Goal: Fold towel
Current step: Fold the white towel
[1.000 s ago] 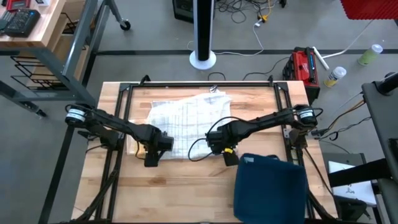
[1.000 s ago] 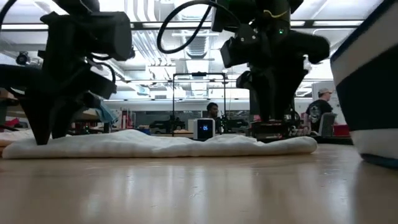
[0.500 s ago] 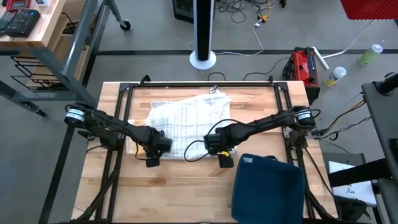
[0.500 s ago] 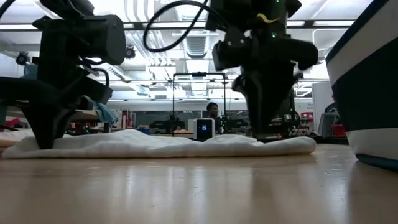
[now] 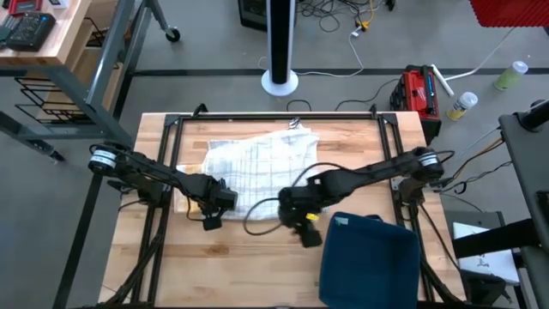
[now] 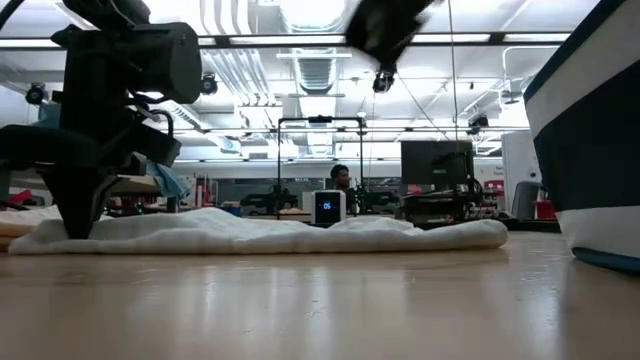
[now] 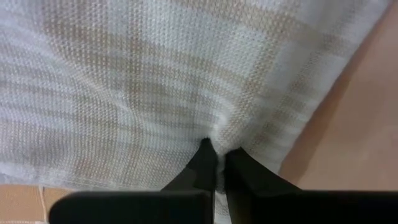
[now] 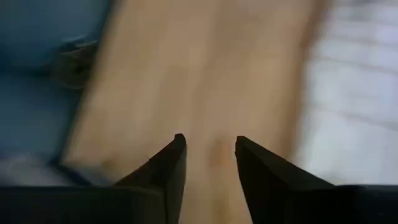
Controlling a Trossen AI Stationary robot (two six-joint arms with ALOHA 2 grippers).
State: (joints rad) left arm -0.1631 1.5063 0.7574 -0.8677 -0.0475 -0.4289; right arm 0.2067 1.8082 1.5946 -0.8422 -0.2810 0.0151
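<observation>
Low view: wooden table [image 6: 320, 300], workshop room beyond; left jaws pinching towel [image 6: 260, 232], right jaws parted, empty.

One towel [image 5: 257, 163], one blue bin [image 5: 369, 262] near right, one table [image 5: 257, 266], two arms, two grippers: left [image 5: 211, 221], right [image 5: 309, 238].

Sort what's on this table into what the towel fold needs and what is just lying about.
In the job:
- white checked cloth towel, lying rumpled on the wooden table
- left gripper, shut on the towel's near edge
- right gripper, open, off the towel over bare wood

Lying about:
- dark blue fabric bin, at the table's near right corner
</observation>
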